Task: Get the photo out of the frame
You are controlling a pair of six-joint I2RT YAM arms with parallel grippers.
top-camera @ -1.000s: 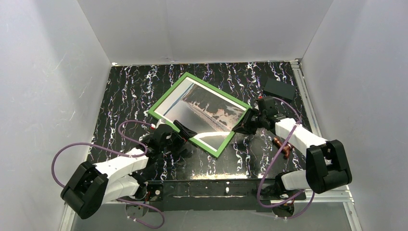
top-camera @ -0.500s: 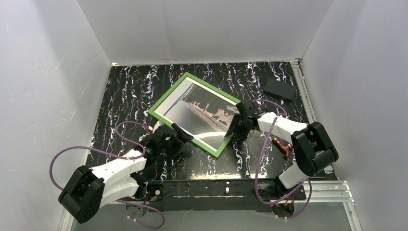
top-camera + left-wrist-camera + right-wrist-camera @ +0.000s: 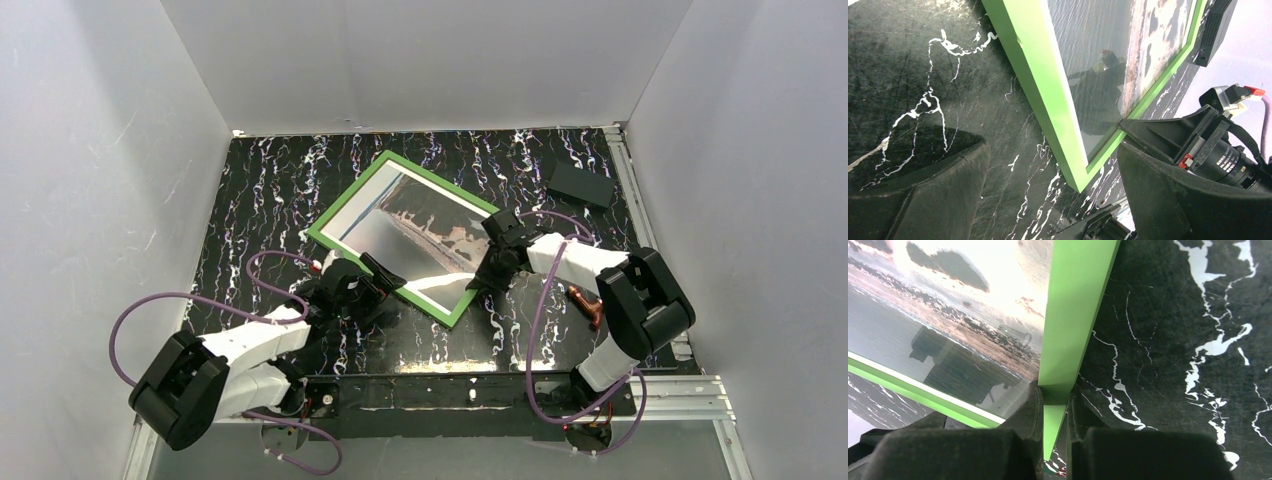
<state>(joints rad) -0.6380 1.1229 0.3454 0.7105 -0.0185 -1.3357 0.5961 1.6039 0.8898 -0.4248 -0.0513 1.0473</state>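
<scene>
The frame point(image 3: 347, 195), a thin bright green rectangle, lies turned diagonally on the black marbled table point(image 3: 270, 190). The photo point(image 3: 420, 225) sits inside it, a grey-beige shore scene under reflections. My right gripper point(image 3: 487, 274) is shut on the frame's right edge near its near corner. In the right wrist view both fingers pinch the green border point(image 3: 1075, 305) at the gripper point(image 3: 1055, 410), with the photo point(image 3: 948, 300) to the left. My left gripper point(image 3: 383, 288) stands open at the frame's near-left edge. In the left wrist view the frame's corner point(image 3: 1048, 100) lies between its spread fingers point(image 3: 1053, 155).
A flat black box point(image 3: 580, 184) lies at the back right. A small copper-brown object point(image 3: 588, 303) rests on the table near the right arm. White walls close in the table on three sides. Purple cables loop from both arms.
My right gripper moved in toward the near corner and shut on the frame's right edge. The left arm has barely moved.
</scene>
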